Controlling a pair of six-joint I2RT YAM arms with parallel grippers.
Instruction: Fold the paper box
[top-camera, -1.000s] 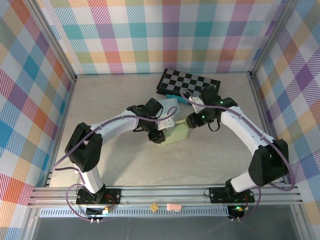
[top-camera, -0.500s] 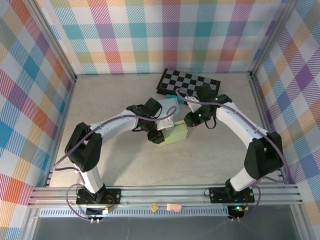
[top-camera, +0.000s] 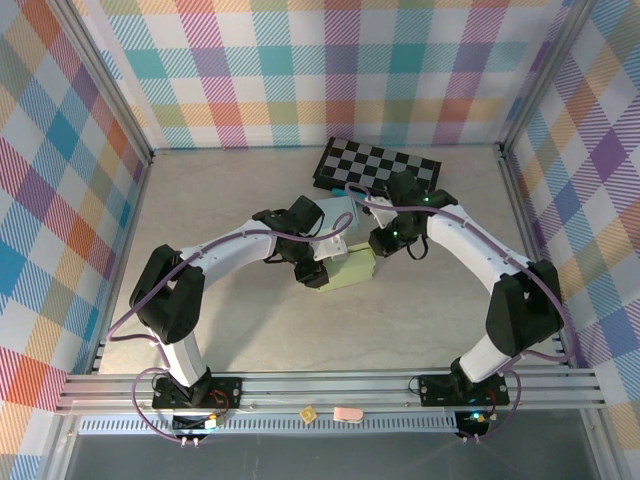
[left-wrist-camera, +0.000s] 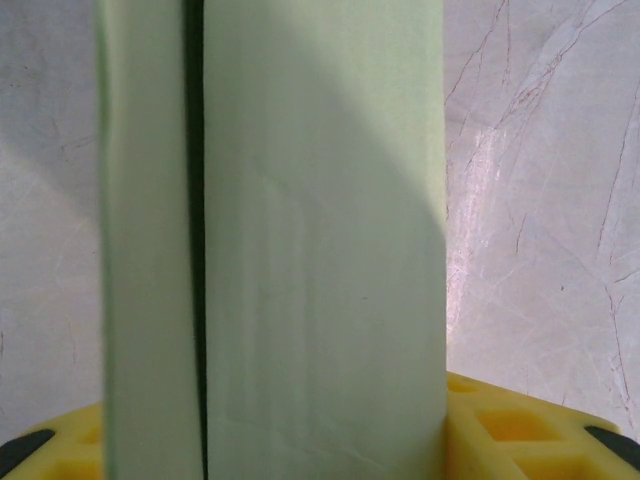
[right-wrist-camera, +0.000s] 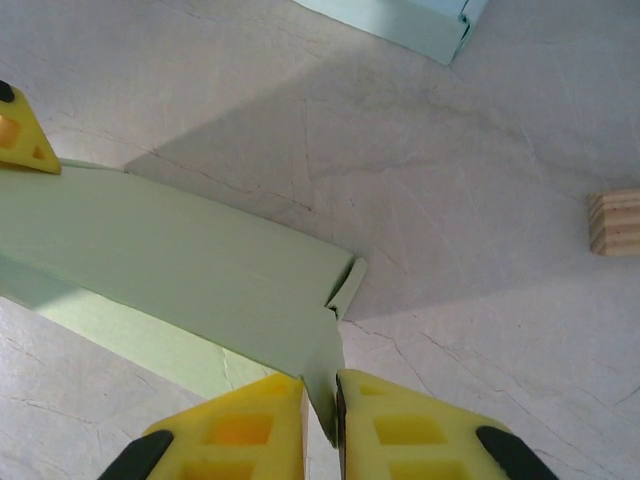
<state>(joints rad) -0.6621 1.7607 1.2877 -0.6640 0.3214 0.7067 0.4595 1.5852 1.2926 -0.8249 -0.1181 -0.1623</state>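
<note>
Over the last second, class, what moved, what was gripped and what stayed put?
The right gripper eased left toward the paper box and closed on its thin edge. The left gripper kept its hold on the box; box and checkerboard stayed put.

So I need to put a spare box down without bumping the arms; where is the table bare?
Bare: the table's left part, between the left wall and the left arm; the near strip between the arm bases and the paper box; the right edge beyond the right arm. Crowded: the centre, from the box back to the checkerboard.
</note>
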